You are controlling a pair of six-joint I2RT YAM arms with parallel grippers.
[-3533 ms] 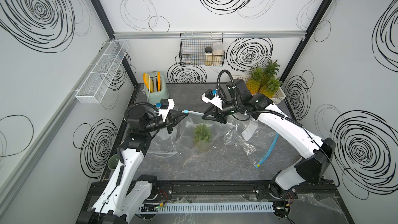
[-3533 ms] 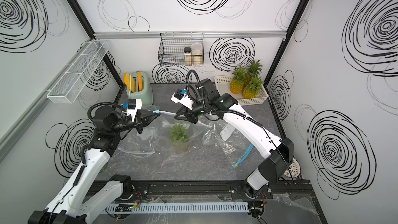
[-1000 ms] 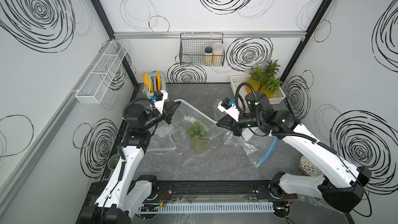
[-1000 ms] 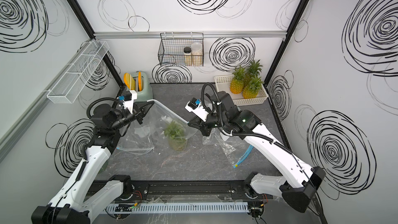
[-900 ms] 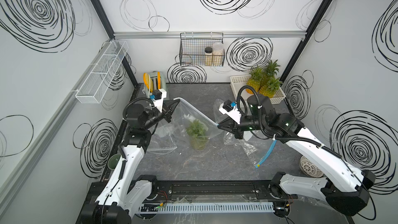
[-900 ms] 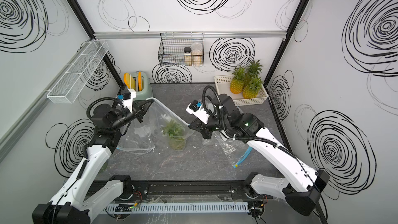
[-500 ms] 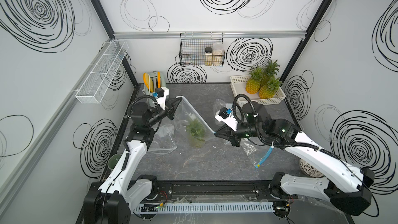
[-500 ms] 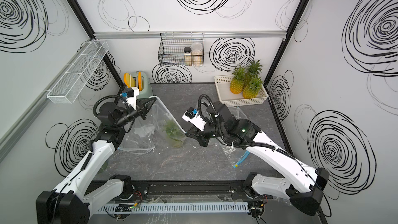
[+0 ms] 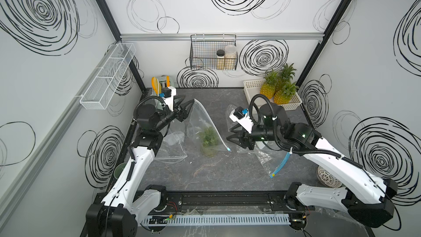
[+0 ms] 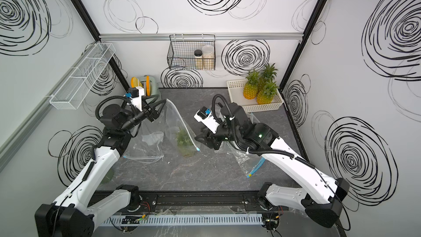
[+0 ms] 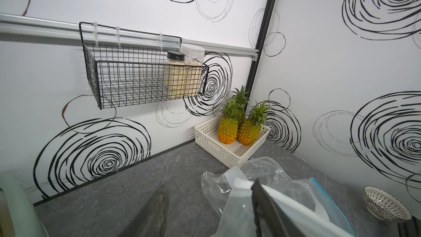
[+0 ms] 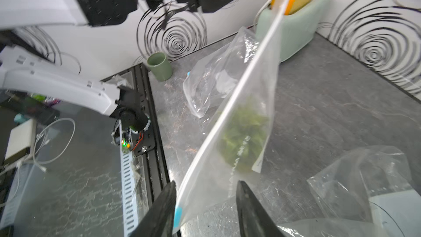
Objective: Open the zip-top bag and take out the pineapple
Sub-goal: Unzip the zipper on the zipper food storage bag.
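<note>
the left gripper [image 9: 187, 102] holds nothing, jaws well apart, and the zip-top bag [image 9: 196, 119] only leans its raised corner on one finger; i'd have it pinch a single lip there. between the arms the pineapple [image 9: 208, 136] sits inside the bag, seemingly upright, crown up. the zip edge slants down to the right gripper [image 9: 228, 134], whose jaws gape unclamped round the low corner; it should take the other lip and part gently.

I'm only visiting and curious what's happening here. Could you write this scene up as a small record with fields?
Bag: clear plastic zip-top bag, one corner raised, other lower but also in the air
Contents: small green-leaved pineapple, inside bag
Left jaws: open, beside raised corner
Right jaws: open, beside lower corner
Elsewhere: yellow pineapples in cream plastic basket
</note>
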